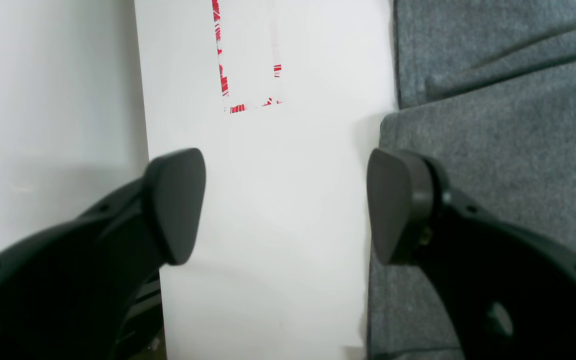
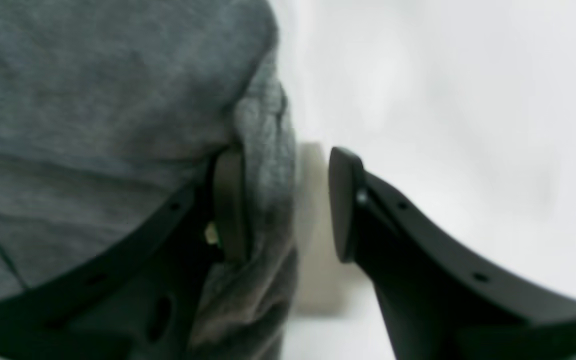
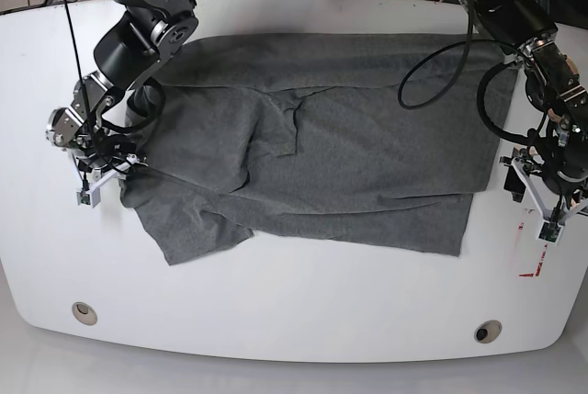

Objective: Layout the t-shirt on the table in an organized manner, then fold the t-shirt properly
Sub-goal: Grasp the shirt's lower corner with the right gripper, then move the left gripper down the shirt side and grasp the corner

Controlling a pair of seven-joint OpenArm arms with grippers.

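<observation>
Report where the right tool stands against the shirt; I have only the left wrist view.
Observer: The right tool is at the edge of the heather-grey cotton t-shirt, with a rolled hem between its pads and a gap left on the outer side.
Operator: Describe how the shirt lies overall.
Observer: It is spread across the glossy white table but rumpled, with creases running through its middle.
Operator: Check the near table edge.
Observer: Two round metal grommets sit there, both apart from the cloth.
</observation>
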